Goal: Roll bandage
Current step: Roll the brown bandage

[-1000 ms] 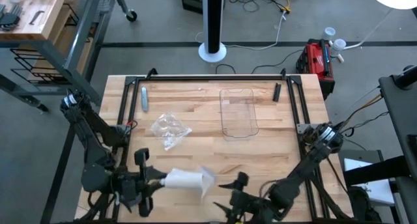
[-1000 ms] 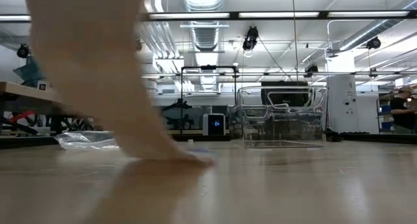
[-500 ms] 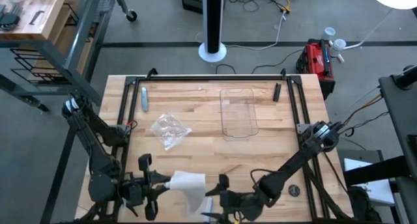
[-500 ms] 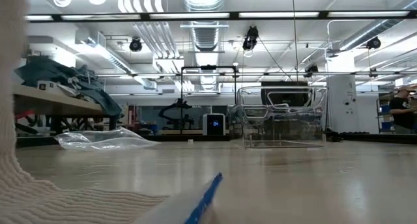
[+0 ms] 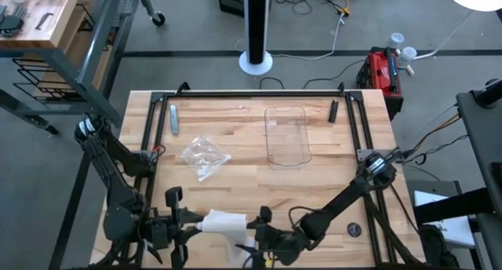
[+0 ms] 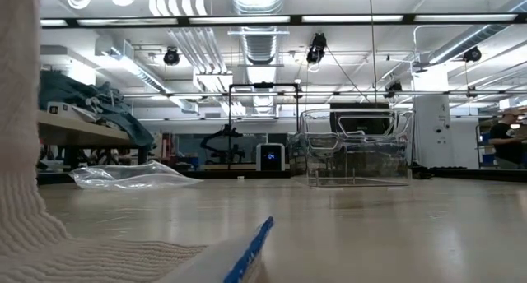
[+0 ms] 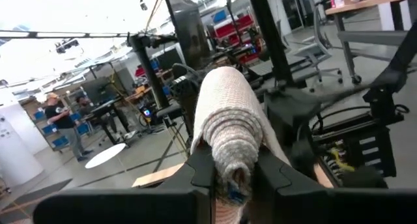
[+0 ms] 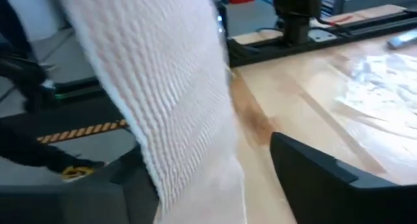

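Note:
The bandage (image 5: pixel 225 220) is a whitish ribbed roll near the table's front edge, with my left gripper (image 5: pixel 190 219) shut on its left end. Its loose tail (image 5: pixel 241 240) hangs from the roll's right end down to the table, where it spreads in the low view (image 6: pixel 99 258) next to a blue-edged strip (image 6: pixel 251 246). My right gripper (image 5: pixel 252 237) stands open at the tail, which runs between its fingers in the right wrist view (image 8: pixel 163 100). My left gripper pinches the roll's end (image 7: pixel 229 164) between its two fingers (image 7: pixel 202 173), coming level from the table's left and lying along the roll. The roll sticks out level past the fingertips, clear of the table. My right gripper's fingers (image 8: pixel 313 178) flank the tail; whether they touch it I cannot tell.
A crumpled clear wrapper (image 5: pixel 204 156) lies left of centre and a clear tray (image 5: pixel 286 135) stands behind the centre. A grey-blue pen-like thing (image 5: pixel 173 117) and a black bar (image 5: pixel 333 111) lie near the far corners. Bare wood lies between the tray and the grippers.
My right gripper has moved toward the table's left, up to the bandage. The tail, which stuck out beside the roll's right end, now hangs down toward the near edge and lies on the table. The roll stays level in my left gripper.

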Robot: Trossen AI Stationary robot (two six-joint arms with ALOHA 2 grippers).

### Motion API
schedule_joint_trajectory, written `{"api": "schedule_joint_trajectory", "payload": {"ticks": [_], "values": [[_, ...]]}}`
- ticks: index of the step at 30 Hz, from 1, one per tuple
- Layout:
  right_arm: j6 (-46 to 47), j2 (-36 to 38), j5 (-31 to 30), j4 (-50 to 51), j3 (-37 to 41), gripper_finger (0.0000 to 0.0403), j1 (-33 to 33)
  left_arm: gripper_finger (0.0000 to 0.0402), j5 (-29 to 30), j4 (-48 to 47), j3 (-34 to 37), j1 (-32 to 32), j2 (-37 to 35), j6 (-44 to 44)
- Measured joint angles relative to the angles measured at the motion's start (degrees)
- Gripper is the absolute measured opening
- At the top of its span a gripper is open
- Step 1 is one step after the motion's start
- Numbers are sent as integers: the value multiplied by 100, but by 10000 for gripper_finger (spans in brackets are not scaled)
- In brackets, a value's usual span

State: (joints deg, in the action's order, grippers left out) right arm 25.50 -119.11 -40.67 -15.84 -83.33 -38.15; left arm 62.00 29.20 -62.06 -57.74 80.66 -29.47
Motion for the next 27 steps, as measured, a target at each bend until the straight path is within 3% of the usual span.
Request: {"api": "schedule_joint_trajectory", "payload": {"ticks": [3,7,8,11,14,17,21,25,27], "values": [[-142,-91,-234,3,2,194,7,34,-577,15,28,-6,0,4],[-770,-15,-562,45,2,42,0,34,-1015,-6,46,-43,2,39],[-1040,32,-674,59,2,22,-8,34,-1019,9,60,-47,12,16],[-1443,231,-1182,79,2,11,-48,34,-1127,-35,95,-88,108,-186],[-1861,424,-1301,88,0,3,-62,34,-1459,93,98,-103,170,-403],[-2119,539,-1351,103,0,2,-119,34,-1433,181,96,-114,173,-480],[-2467,619,-1050,42,-4,1,-358,34,-744,175,96,-177,175,-748],[-2313,617,-51,109,-34,1,-694,34,949,652,96,-205,175,-1669],[-2105,615,31,177,-167,1,-849,34,1572,832,96,-163,164,-2121]]}}
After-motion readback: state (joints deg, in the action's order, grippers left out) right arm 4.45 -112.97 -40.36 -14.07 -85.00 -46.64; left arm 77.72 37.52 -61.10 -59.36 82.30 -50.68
